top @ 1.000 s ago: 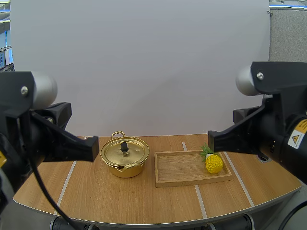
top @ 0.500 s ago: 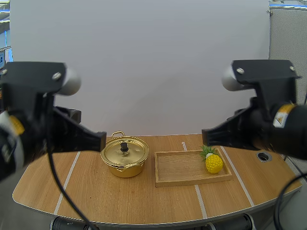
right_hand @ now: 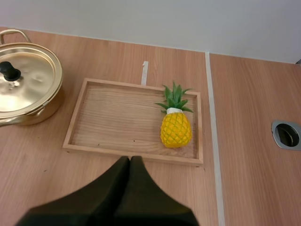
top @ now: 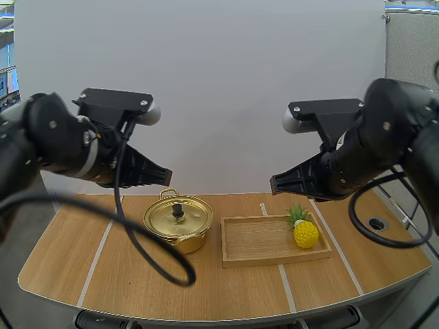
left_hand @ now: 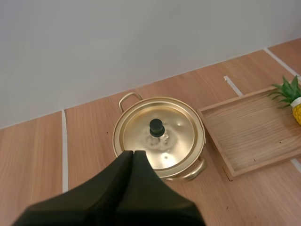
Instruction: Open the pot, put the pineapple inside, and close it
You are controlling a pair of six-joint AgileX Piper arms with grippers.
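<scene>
A gold pot with its lid on and a black knob stands on the table left of centre. A small yellow pineapple lies at the right end of a wooden tray. My left gripper is shut, its fingers together as one dark wedge, held high above and short of the pot. My right gripper is shut too, high over the tray's near edge, left of the pineapple. In the high view both arms hang above the table, the left over the pot, the right over the tray.
The pot sits just left of the tray. A round metal grommet is set into the table at the far right. White tape lines run across the wooden table top.
Both arms have swung down and inward from the near sides: the left now reaches toward the pot, the right toward the tray. Pot, tray and pineapple have not moved.
</scene>
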